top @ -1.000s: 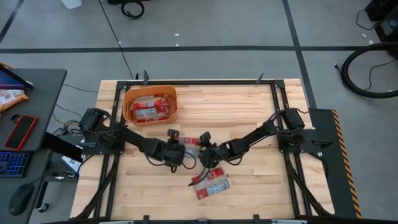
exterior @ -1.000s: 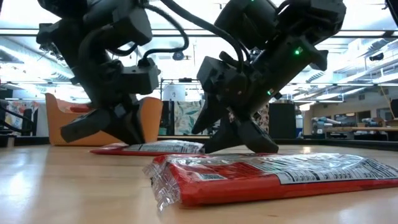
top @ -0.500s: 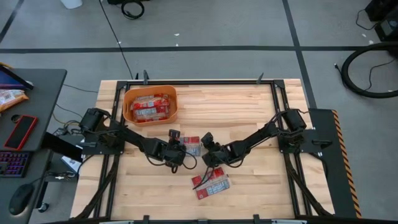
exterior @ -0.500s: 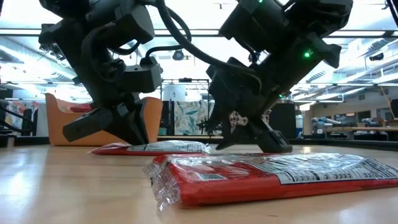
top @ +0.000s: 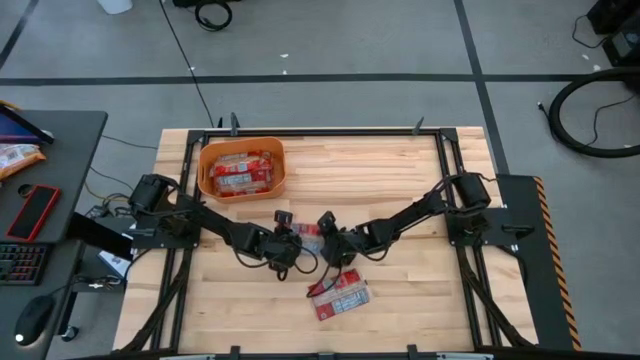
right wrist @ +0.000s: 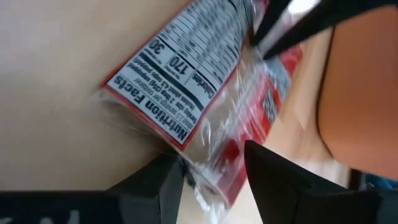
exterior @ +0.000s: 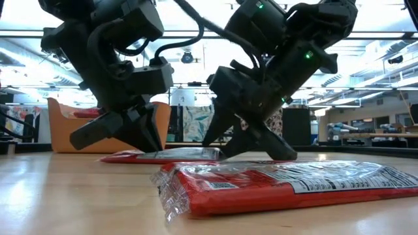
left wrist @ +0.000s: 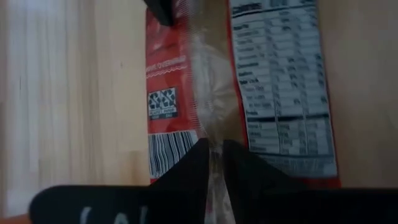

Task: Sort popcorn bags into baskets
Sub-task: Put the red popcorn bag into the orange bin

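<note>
A red popcorn bag (top: 309, 233) with a white nutrition panel lies label-up at the table's middle, flat on the wood in the low view (exterior: 163, 155). My left gripper (top: 296, 242) is shut on it from the left side. My right gripper (top: 323, 243) is open, and its fingers straddle the bag's crimped right end (right wrist: 211, 163). A second popcorn bag (top: 338, 296) lies flat nearer the near edge, large in the low view (exterior: 287, 185). The orange basket (top: 205, 172) stands at the far left with several red bags inside. My left gripper (left wrist: 216, 158) pinches the clear raised seam (left wrist: 212, 134) that runs down the middle of the bag's back, between its two fingers. The fingers come slanting down and lie along the bag. The bag rests on the table. My right gripper: I cannot tell whether its fingers (right wrist: 163, 182) touch the bag's end.
A black frame rail (top: 300, 131) runs around the wooden table. Bare wood lies toward the far right and the near left. A dark side desk (top: 60, 140) with a red phone and a keyboard stands beyond the left edge.
My right gripper drew slightly toward the table's right half a second ago and has come back toward the left gripper, at the bag's right end. The bag and the left gripper have shifted slightly to the right.
</note>
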`<move>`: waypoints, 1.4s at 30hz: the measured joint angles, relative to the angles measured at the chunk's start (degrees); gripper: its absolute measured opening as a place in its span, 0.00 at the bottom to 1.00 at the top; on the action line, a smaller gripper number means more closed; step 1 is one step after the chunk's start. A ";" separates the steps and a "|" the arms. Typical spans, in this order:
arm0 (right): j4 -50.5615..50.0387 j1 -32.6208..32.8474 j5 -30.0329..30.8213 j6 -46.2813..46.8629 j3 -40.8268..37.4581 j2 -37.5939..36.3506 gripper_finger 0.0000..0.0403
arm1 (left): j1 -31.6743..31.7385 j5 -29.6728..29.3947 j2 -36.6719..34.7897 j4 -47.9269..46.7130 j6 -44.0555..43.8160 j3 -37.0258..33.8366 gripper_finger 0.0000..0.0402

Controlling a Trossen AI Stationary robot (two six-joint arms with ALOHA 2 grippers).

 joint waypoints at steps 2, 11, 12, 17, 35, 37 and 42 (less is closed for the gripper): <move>1.16 0.02 -1.51 0.55 0.00 0.06 0.41 | 0.00 -0.06 0.00 -0.02 -0.02 0.00 0.13; 6.97 1.92 -3.05 0.96 -0.09 0.45 0.23 | 0.00 -0.17 0.00 0.16 -0.04 0.03 0.13; 7.31 2.09 -2.84 0.95 -0.09 0.46 0.20 | 0.00 -0.20 0.00 0.16 -0.04 0.04 0.13; 6.72 2.51 -2.02 2.85 -0.02 0.44 0.04 | -0.96 -0.52 -0.61 -5.09 1.21 1.72 0.13; -2.98 4.02 6.00 19.93 6.27 -1.86 0.02 | -9.94 -2.71 -4.04 -18.32 -7.94 10.23 0.33; -6.78 4.00 5.40 23.31 7.62 -3.02 0.02 | -9.87 -3.42 -4.04 -18.61 -7.83 10.21 0.41; -8.80 3.96 1.41 29.44 9.07 -5.71 0.02 | -9.43 -8.77 -4.04 -18.45 -7.56 10.25 0.54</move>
